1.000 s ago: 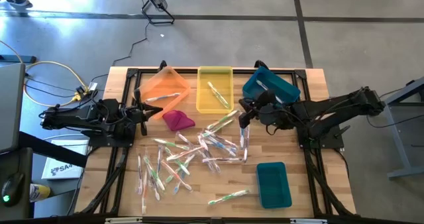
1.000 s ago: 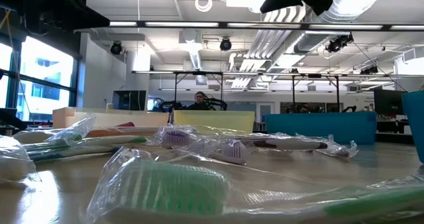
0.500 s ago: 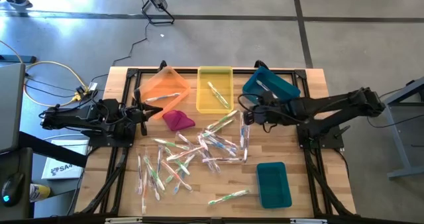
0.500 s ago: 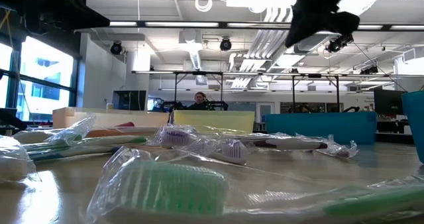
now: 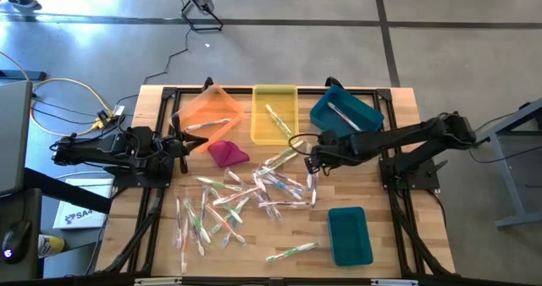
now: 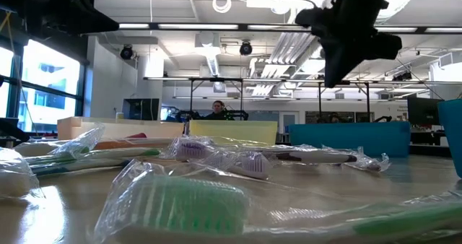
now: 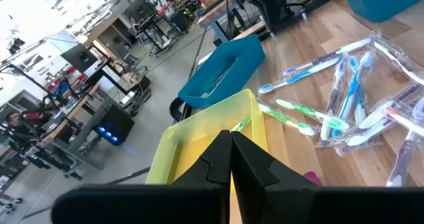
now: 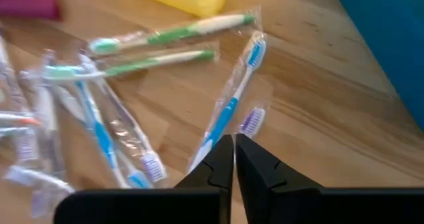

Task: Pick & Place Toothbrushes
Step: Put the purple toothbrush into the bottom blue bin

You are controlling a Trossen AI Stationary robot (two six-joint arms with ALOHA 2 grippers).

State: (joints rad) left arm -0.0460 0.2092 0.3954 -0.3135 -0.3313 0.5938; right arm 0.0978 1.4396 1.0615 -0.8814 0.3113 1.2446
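1. A wooden table (image 5: 373, 193) was seen on a grey concrete floor, with bins along its far edge.
2. One or two toothbrushes each were already held by the orange bin (image 5: 212, 110), yellow bin (image 5: 274, 115) and tilted teal bin (image 5: 345, 112); most toothbrushes (image 5: 254, 193) were left scattered mid-table, the job judged barely begun.
3. The right gripper (image 5: 311, 161), fingers nearly together and holding nothing, was poised over the pile's edge; a blue toothbrush (image 8: 228, 108) lay just beyond its fingertips, at 12 o'clock.
4. The left gripper (image 5: 181, 142), closed and empty, was parked at the pile's 10 o'clock.

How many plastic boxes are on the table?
4. An orange plastic bin at the far left, a yellow plastic bin in the far middle, a tilted teal plastic bin at the far right, and another teal plastic bin near the front right. None seems hidden.
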